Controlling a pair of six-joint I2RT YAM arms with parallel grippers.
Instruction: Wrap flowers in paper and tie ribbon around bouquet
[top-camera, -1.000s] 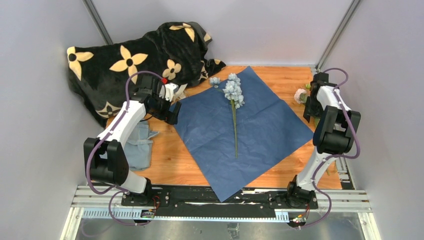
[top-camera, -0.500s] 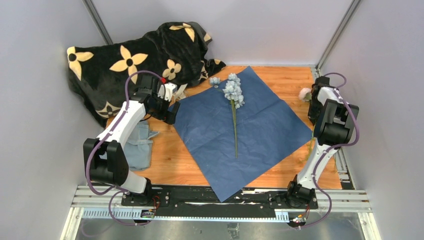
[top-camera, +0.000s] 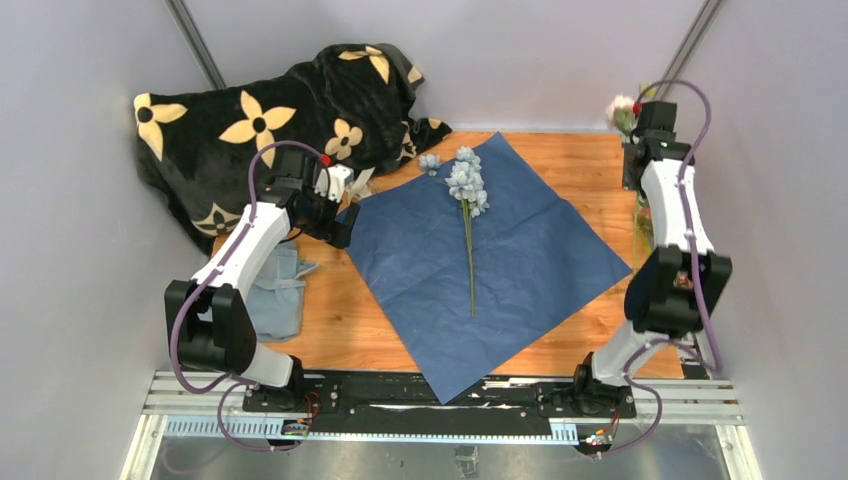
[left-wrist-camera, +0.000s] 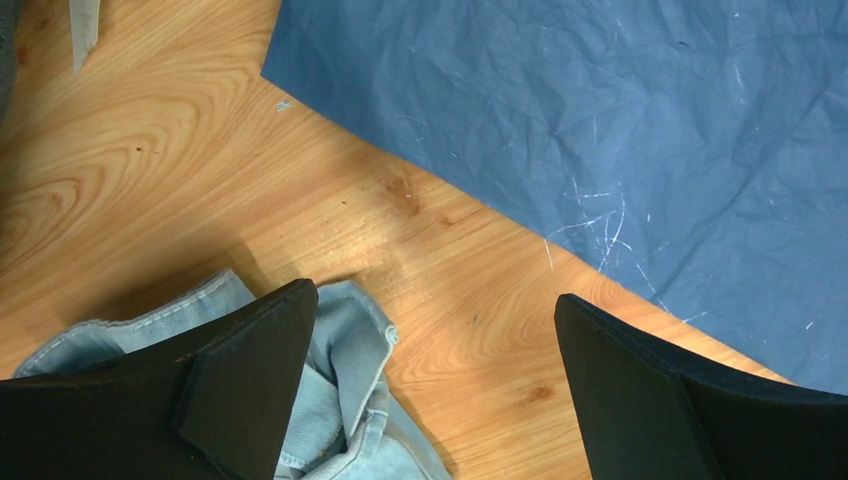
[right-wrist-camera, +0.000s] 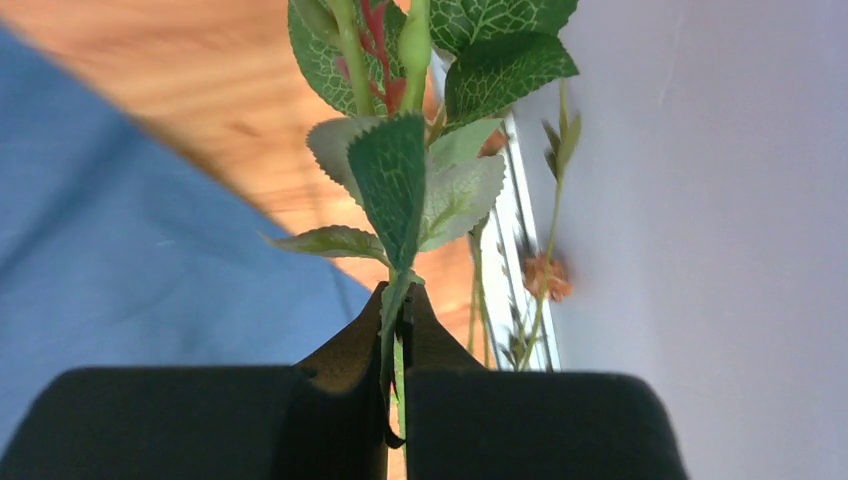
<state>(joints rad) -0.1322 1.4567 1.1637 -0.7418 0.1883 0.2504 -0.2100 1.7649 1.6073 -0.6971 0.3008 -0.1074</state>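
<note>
green leafy artificial flower stem (right-wrist-camera: 398, 190), topped by a pale pink-white bloom (top-camera: 622, 108): pinched a little below the bloom by the right end effector (right-wrist-camera: 400, 315), which is clenched on it, with leaves standing out past the fingertips. The stem is held up off the wooden counter (top-camera: 570, 160), close to the right wall at the far corner.
rust-orange bloom (right-wrist-camera: 545, 275) on thin stems: seen beyond the right end effector, against the wall, blurred.
pale blue long-stemmed flower sprig (top-camera: 468, 205): laid flat, well to the left of and below the right end effector, blooms toward the far side. A small loose pale blue bloom (top-camera: 430, 160) is seen just beside its head.
large dark blue creased paper sheet (top-camera: 530, 260): spread corner-on across the counter under the sprig, between the two end effectors.
left end effector (left-wrist-camera: 435, 300): released, jaws wide, nothing between them, hovering over bare counter just off the sheet's left edge. A light blue denim cloth (left-wrist-camera: 345, 400) is partly covered by one finger (left-wrist-camera: 250, 370).
black fleece blanket with cream flower prints (top-camera: 270, 110): bunched behind the left end effector.
</note>
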